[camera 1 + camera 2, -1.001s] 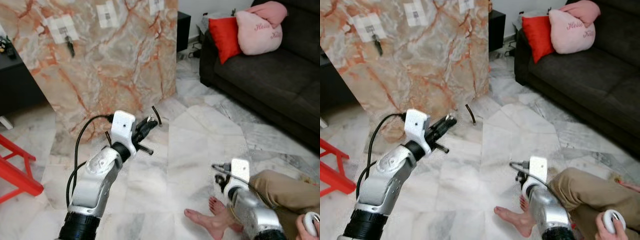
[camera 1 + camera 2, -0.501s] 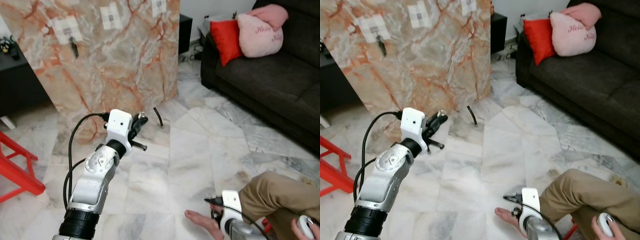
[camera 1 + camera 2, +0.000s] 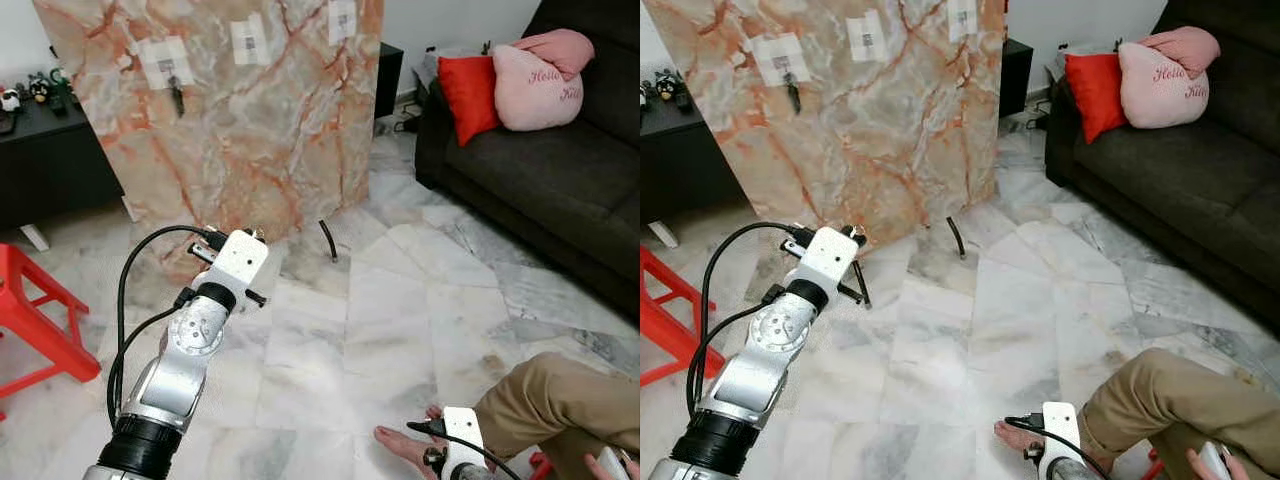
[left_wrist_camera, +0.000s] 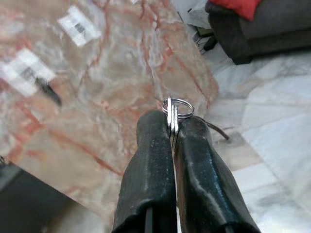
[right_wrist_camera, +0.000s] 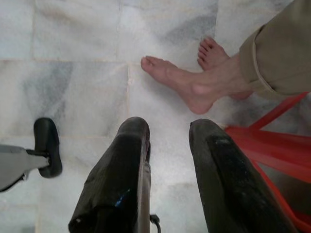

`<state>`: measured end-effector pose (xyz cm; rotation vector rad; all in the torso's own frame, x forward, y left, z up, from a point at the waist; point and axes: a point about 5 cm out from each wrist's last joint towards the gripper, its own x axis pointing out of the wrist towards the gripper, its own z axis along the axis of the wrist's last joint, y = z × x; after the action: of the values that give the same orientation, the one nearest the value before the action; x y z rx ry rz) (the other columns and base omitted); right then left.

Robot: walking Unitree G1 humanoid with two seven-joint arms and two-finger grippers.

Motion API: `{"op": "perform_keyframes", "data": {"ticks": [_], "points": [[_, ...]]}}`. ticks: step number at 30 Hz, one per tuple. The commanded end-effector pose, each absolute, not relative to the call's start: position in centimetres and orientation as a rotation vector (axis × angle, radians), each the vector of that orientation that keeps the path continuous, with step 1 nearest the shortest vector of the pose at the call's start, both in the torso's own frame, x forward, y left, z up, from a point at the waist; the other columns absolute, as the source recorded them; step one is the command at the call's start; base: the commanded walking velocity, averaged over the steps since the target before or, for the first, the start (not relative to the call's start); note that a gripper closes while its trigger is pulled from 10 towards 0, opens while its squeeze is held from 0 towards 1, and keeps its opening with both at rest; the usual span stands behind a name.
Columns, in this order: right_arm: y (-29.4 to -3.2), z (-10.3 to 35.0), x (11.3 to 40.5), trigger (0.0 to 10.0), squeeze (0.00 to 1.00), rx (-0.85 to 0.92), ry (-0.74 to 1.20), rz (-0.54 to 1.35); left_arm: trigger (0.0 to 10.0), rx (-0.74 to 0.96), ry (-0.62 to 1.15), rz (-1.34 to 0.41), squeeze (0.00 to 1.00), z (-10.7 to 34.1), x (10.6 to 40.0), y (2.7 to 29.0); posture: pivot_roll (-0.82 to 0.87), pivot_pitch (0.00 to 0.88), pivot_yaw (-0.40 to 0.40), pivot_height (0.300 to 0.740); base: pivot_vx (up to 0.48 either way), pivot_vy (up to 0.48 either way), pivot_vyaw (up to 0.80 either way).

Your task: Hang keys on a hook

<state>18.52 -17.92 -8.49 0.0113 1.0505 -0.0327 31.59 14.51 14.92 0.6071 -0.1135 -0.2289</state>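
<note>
My left gripper is shut on a silver key ring, which sticks out above its fingertips. The keys below the ring are hidden between the fingers. That gripper is held high, pointing at the marble board. High on the board are three white tags with hooks. A dark key hangs from the leftmost tag. My right gripper is open, hanging low over the floor near a person's bare foot.
A person sits at the lower right, with a trouser leg and a hand on a controller. A red stool stands on the left and a black cabinet behind it. A dark sofa with cushions lines the right. The board's black foot juts onto the floor.
The camera has pulled back and up, so more of the board shows. My left gripper has turned toward the board with the ring. The right arm has sunk to the bottom edge.
</note>
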Motion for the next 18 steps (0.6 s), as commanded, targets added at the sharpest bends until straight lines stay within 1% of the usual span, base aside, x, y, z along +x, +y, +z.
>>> {"op": "perform_keyframes", "data": {"ticks": [1,5,6,7,10,11,13,15,17,18], "points": [[-18.5,-8.6,18.1,10.0,0.0,0.0,1.055,-0.043,10.0,0.669,-0.11,-0.238,0.0,14.3,31.4,14.3,-0.02,0.0,-0.064,0.74,0.0,0.0,0.0],[-19.1,-8.9,17.3,10.0,0.0,-0.014,1.07,-0.048,10.0,0.691,-0.068,-0.234,0.0,13.2,31.4,14.3,-0.02,0.0,-0.064,0.74,0.0,0.0,0.0],[-19.2,-9.0,17.1,10.0,0.0,-0.016,1.073,-0.049,10.0,0.633,-0.017,-0.22,0.0,12.5,31.4,14.6,-0.02,0.0,-0.064,0.74,0.0,0.0,0.0],[-19.2,-9.0,17.1,10.0,0.0,-0.016,1.073,-0.049,10.0,0.633,-0.017,-0.22,0.0,12.5,31.4,14.6,-0.02,0.0,-0.064,0.74,0.0,0.0,0.0],[-19.4,-9.2,16.6,10.0,0.0,-0.012,1.087,-0.056,10.0,0.347,0.138,-0.15,0.0,9.9,31.0,15.9,-0.02,0.0,-0.064,0.74,0.0,0.0,0.0],[-19.8,-9.3,16.3,10.0,0.0,-0.013,1.092,-0.065,10.0,0.223,0.182,-0.104,0.0,9.0,30.7,16.7,-0.03,0.0,-0.061,0.74,0.0,0.0,0.0],[-19.9,-9.3,16.2,10.0,0.0,-0.01,1.092,-0.071,10.0,0.189,0.196,-0.089,0.0,8.7,30.6,17.0,-0.03,0.0,-0.061,0.74,0.0,0.0,0.0],[-20.3,-9.3,16.0,10.0,0.0,0.0,1.093,-0.092,10.0,0.107,0.226,-0.076,0.0,7.8,30.1,17.8,-0.04,0.0,-0.042,0.74,0.0,0.0,0.0],[-20.1,-9.4,15.9,10.0,0.0,0.002,1.095,-0.09,10.0,0.077,0.239,-0.082,0.0,7.3,29.9,18.0,-0.04,0.0,-0.036,0.74,0.0,0.0,0.0],[-19.8,-9.5,15.8,10.0,0.0,0.015,1.096,-0.097,10.0,0.065,0.27,-0.084,0.0,6.3,29.6,18.3,-0.04,0.0,-0.031,0.74,0.0,0.0,0.0]]}}
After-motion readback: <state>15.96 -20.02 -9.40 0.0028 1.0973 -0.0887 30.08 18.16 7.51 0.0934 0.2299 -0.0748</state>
